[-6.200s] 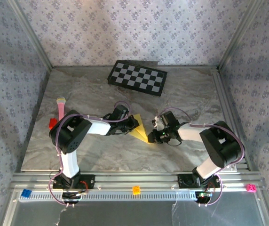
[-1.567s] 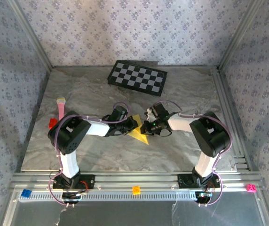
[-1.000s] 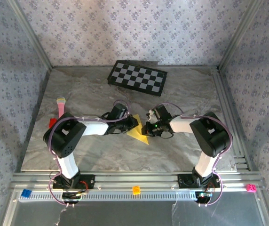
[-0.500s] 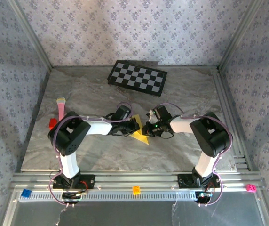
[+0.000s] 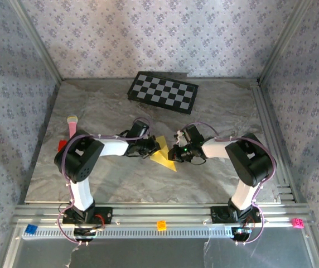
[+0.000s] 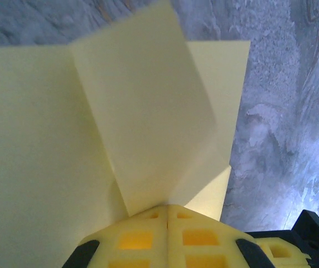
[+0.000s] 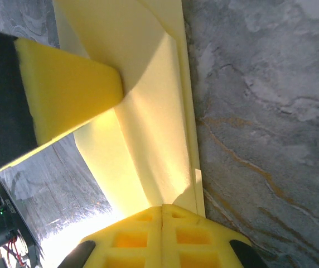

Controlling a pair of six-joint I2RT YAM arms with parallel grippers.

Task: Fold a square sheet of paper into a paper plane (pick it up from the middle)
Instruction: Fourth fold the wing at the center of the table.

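Far left, clutter: a pink stick (image 5: 71, 127) lies near the left edge of the marbled table (image 5: 226, 120), with a small red block (image 5: 62, 146) just below it in the top view.
Left arm: the left gripper (image 5: 154, 149) sits just left of frame centre, pads pressed together on the paper's left edge. In the left wrist view the left gripper (image 6: 168, 219) is at bottom centre, and a flap rises straight out of the pinch.
Paper: the square sheet of paper (image 5: 165, 156) is folded to a yellow triangle at mid-table, between the two grippers. In the left wrist view the square sheet of paper (image 6: 42, 139) spreads over the left and centre, one flap standing above a flatter layer.
Right arm: the right gripper (image 5: 173, 154) is just right of the sheet, clamped on its right edge. In the right wrist view the right gripper (image 7: 162, 216) is at bottom centre, and the square sheet of paper (image 7: 148, 139) runs upward from it — the other arm's yellow pad (image 7: 70, 92) touches the sheet at upper left.
Upper centre: a checkerboard (image 5: 163, 92) lies flat, well apart from the paper.
Bottom rail: a blue block (image 5: 31, 229), an orange block (image 5: 161, 225) and a pink block (image 5: 297, 223).
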